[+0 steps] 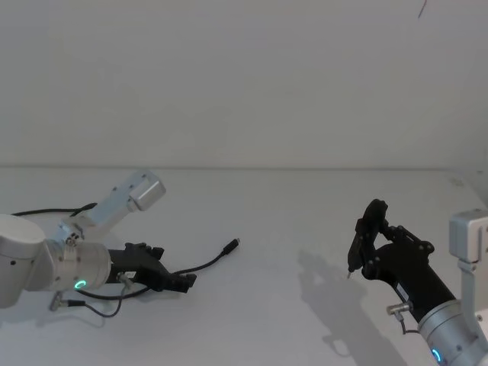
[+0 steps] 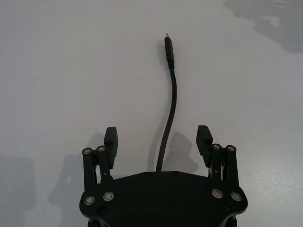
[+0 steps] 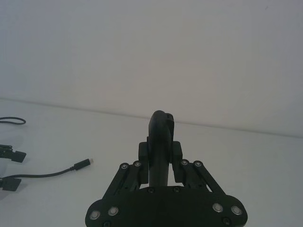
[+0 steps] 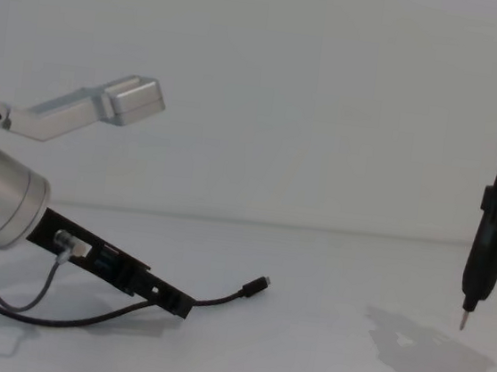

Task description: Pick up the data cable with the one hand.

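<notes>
The data cable (image 1: pixel 210 263) is a thin black cord lying on the white table, and its slim plug (image 1: pixel 231 245) points away from my left arm. My left gripper (image 1: pixel 183 280) sits low over the table, open. In the left wrist view the cord (image 2: pixel 171 104) runs out between the two spread fingers (image 2: pixel 110 138) without touching either one. From the chest view, the left gripper (image 4: pixel 176 306) slants down to the table with the cable (image 4: pixel 222 300) trailing past it. My right gripper (image 1: pixel 370 248) hovers at the right, shut on a black pen-shaped tool (image 1: pixel 358 240).
A short grey lead with a silver barrel plug (image 1: pixel 65 303) hangs from my left wrist. Another black cord (image 1: pixel 46 211) loops at the far left. The table meets a plain wall behind. The tool's metal tip (image 4: pixel 464 320) hangs above the table at the right.
</notes>
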Action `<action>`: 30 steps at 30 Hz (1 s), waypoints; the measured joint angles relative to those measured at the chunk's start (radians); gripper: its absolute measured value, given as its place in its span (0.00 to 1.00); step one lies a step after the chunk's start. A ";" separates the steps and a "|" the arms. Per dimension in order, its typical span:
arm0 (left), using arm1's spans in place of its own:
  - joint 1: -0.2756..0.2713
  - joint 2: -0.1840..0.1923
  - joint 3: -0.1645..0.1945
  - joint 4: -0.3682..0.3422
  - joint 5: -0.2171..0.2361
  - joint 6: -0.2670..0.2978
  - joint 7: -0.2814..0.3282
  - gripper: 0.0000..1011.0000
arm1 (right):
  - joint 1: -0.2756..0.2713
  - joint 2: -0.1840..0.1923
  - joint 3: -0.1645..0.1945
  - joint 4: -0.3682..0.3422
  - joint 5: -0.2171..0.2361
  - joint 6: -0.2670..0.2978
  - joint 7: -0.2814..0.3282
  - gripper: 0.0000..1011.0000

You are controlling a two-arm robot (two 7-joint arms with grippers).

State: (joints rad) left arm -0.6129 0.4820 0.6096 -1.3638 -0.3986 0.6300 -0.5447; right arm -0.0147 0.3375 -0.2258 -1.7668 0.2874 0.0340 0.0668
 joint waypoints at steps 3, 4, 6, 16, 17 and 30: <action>-0.005 -0.001 0.004 0.002 -0.002 0.007 0.001 0.99 | 0.000 0.000 0.000 0.000 0.000 0.000 0.000 0.28; -0.006 -0.001 0.005 0.003 -0.002 0.009 0.001 0.99 | 0.000 0.000 0.000 0.000 0.000 0.000 0.000 0.28; -0.010 -0.001 0.009 0.006 -0.002 0.014 0.001 0.99 | 0.000 0.000 0.000 0.000 0.000 0.000 0.000 0.28; -0.019 -0.002 0.018 0.011 -0.005 0.028 0.000 0.86 | 0.000 0.000 0.000 0.000 0.000 0.000 0.000 0.28; -0.020 -0.002 0.018 0.011 -0.005 0.029 0.000 0.83 | 0.000 0.000 0.000 0.000 0.000 0.000 0.000 0.28; -0.025 -0.003 0.023 0.014 -0.007 0.035 0.000 0.45 | 0.000 0.000 0.000 0.000 0.000 0.000 0.000 0.28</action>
State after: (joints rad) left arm -0.6377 0.4792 0.6323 -1.3502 -0.4053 0.6650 -0.5452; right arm -0.0146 0.3374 -0.2258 -1.7668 0.2874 0.0341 0.0668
